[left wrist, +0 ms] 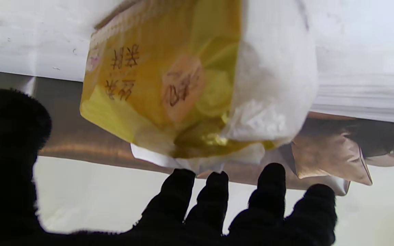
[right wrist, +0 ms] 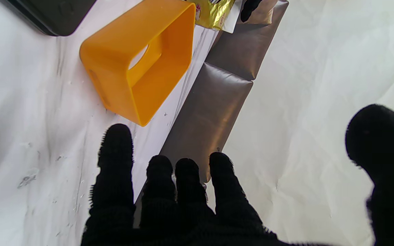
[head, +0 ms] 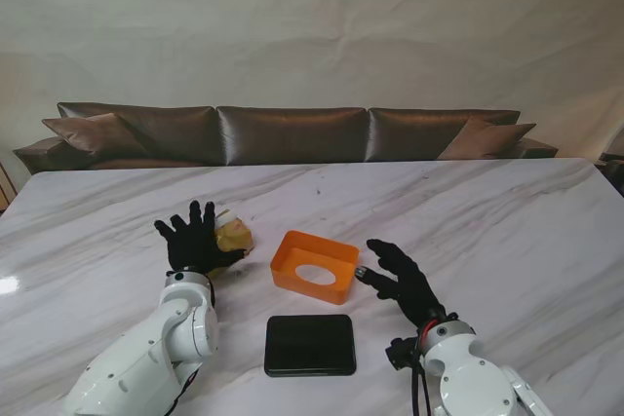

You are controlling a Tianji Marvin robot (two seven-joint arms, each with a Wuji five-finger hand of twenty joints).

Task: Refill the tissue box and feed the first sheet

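Tissue pack (head: pixel 234 236) lies on the marble worktop (head: pixel 487 231), left of centre, just right of the left robot hand (head: pixel 195 241). Yellow-and-clear plastic wrap, white sheets showing through one side in the left wrist view (left wrist: pixel 197 85).

Left robot hand: fingers (left wrist: pixel 214 194) spread apart, holding nothing; fingertips sit close to the pack's far end. Cannot tell whether any tip touches it.

Right robot hand (head: pixel 400 280): also spread and empty, just right of the orange tissue box shell (head: pixel 314 266), not clearly touching it.

Orange shell stands at the centre of the worktop with its open side up, the oval slot visible through it on the downward face (right wrist: pixel 139 68). Black base plate (head: pixel 310 344) lies flat on the near side of the shell, apart from it.

Handling judgement:
- Pack looks light and soft; it should squash and sag if pinched at one end.
- Film wrap is glossy, likely slippery under the gloved fingers, and crinkles at the loose end seal.
- Best hold is probably across the two long sides, thumb opposing fingers at mid-length, so it stays level.
- Avoid the end flap; it may tear or slide.
- Shell looks rigid, thin-walled, light; it could skid when the pack is pressed in, so the right robot hand may need to brace it.
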